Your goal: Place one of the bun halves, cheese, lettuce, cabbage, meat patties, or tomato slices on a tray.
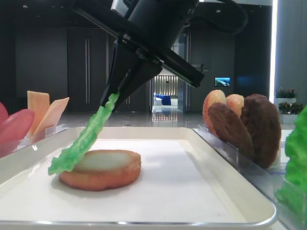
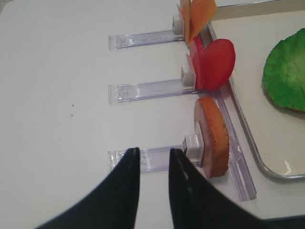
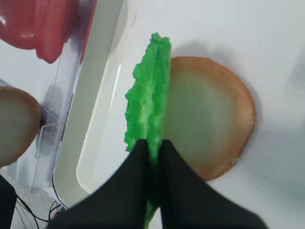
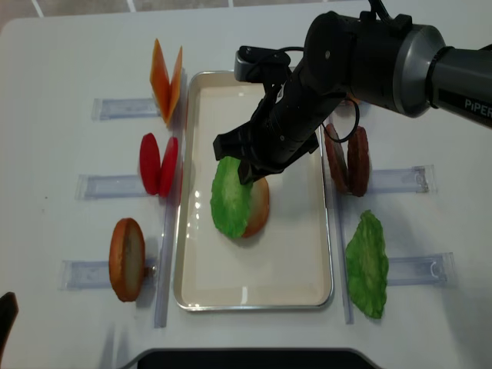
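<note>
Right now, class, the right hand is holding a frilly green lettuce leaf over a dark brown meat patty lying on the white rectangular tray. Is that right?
Not quite. The right hand does hold the frilly green lettuce leaf over the white rectangular tray, but what lies beneath is a round golden-tan bun half, not a meat patty. The low exterior high view shows its pale cut face.

Right arm casing: was glossy dark grey to black, rounded and bulky, with white lettering "PIPER" near its far end (partly cut off).
Right arm cable: a thin black loop ran beside the wrist.
Right gripper (image 4: 247,171): was matte black, with two flat tapered fingers.
Left gripper (image 2: 153,157): was also matte black, with smooth narrowing fingers.
</note>
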You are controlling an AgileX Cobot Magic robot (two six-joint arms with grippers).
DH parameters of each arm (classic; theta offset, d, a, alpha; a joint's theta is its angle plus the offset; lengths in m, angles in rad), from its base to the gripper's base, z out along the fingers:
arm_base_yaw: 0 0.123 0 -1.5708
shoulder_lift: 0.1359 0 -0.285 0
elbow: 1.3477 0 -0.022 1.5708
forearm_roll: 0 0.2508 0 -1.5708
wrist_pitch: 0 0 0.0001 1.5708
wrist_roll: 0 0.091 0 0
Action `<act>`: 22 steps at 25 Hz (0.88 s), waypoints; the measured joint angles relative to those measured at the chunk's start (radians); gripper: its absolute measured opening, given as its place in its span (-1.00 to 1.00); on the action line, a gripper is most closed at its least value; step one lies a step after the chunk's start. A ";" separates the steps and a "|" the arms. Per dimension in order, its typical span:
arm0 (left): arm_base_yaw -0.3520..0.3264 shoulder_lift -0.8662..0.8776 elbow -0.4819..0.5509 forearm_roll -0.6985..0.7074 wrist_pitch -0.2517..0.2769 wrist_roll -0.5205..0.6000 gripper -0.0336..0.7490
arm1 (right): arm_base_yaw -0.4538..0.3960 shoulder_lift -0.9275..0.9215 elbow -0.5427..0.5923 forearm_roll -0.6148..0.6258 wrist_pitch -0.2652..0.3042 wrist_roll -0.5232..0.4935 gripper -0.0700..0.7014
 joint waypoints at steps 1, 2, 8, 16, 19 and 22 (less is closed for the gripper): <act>0.000 0.000 0.000 0.000 0.000 0.000 -0.51 | 0.001 0.000 0.000 0.000 0.000 0.000 -0.76; 0.000 0.000 0.000 0.000 0.000 0.000 -0.51 | 0.001 0.000 0.000 0.000 0.000 0.000 -0.74; 0.000 0.000 0.000 0.000 0.000 0.000 -0.51 | 0.001 0.000 0.000 -0.035 -0.014 0.000 -0.21; 0.000 0.000 0.000 0.000 0.000 0.000 -0.51 | -0.086 -0.036 -0.110 -0.304 0.171 0.086 0.42; 0.000 0.000 0.000 0.000 0.000 0.000 -0.51 | -0.113 -0.089 -0.256 -0.425 0.325 0.152 0.44; 0.000 0.000 0.000 0.000 0.000 0.000 -0.51 | -0.114 -0.134 -0.374 -0.495 0.418 0.208 0.44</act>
